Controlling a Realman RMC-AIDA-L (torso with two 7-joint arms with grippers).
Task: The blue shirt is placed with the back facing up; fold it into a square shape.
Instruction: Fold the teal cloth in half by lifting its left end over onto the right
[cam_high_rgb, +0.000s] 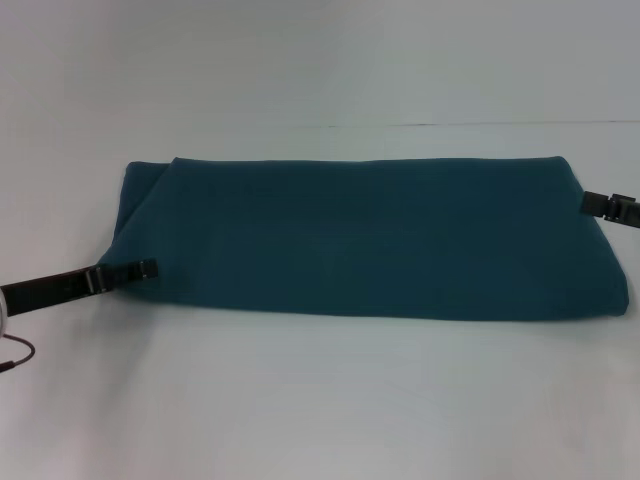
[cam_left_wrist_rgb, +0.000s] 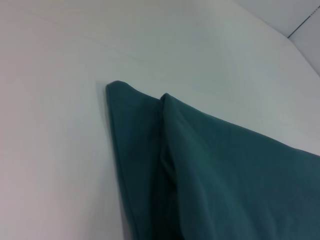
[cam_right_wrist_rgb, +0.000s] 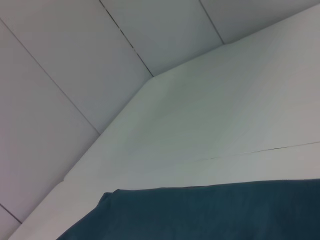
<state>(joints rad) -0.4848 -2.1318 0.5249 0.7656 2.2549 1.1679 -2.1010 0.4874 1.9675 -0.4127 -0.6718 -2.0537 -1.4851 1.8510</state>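
Observation:
The blue shirt (cam_high_rgb: 370, 235) lies on the white table (cam_high_rgb: 300, 400) folded into a long flat band that runs left to right. My left gripper (cam_high_rgb: 148, 268) reaches in from the left and its tip lies at the shirt's left end, near the front corner. My right gripper (cam_high_rgb: 588, 202) comes in from the right and its tip meets the shirt's right end, near the back corner. The left wrist view shows the shirt's (cam_left_wrist_rgb: 225, 170) left end, with two layered corners. The right wrist view shows one folded edge of the shirt (cam_right_wrist_rgb: 210, 210). Neither wrist view shows its own gripper.
A thin seam in the table top runs just behind the shirt, with more white table beyond it. Wall panels (cam_right_wrist_rgb: 75, 75) show in the right wrist view. A thin cable (cam_high_rgb: 20, 350) hangs by my left arm.

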